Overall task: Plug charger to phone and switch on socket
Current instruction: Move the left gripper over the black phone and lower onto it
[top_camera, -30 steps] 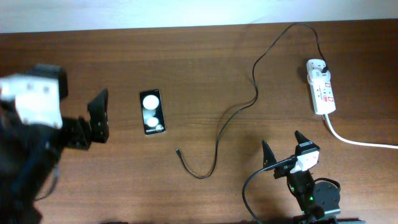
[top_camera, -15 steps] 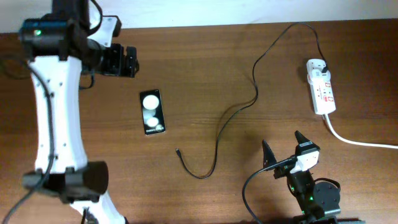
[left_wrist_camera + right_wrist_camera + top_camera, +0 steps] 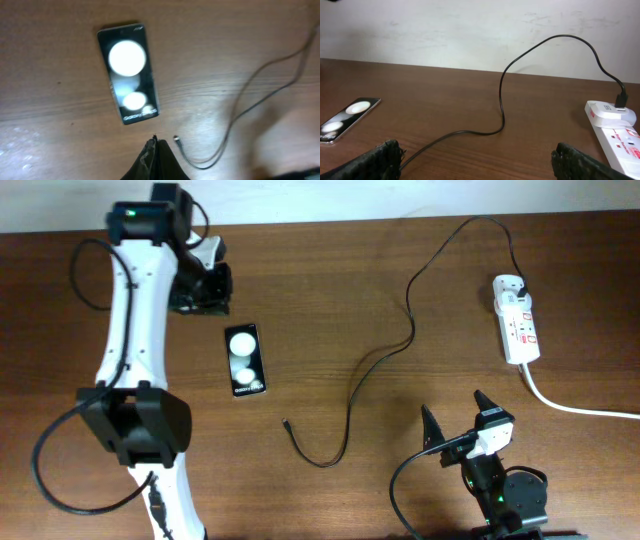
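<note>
The black phone (image 3: 245,360) lies flat, screen up, left of the table's middle, and shows in the left wrist view (image 3: 127,72) and the right wrist view (image 3: 347,119). The charger's thin black cable (image 3: 410,330) runs from its plug (image 3: 520,283) in the white socket strip (image 3: 518,320) down to its free connector tip (image 3: 286,421), which rests on the wood right of the phone. My left gripper (image 3: 207,288) hovers beyond the phone's far end, shut and empty, fingers pressed together (image 3: 155,142). My right gripper (image 3: 456,416) stands open near the front edge, holding nothing (image 3: 480,165).
The strip's thick white cord (image 3: 580,408) trails off to the right edge. A pale wall (image 3: 470,30) borders the table's far side. The left arm's white links (image 3: 125,330) stretch over the table's left part.
The left arm has swung from the left edge up to the far side near the phone, and its jaws have shut. The right arm, phone and cable have not moved.
</note>
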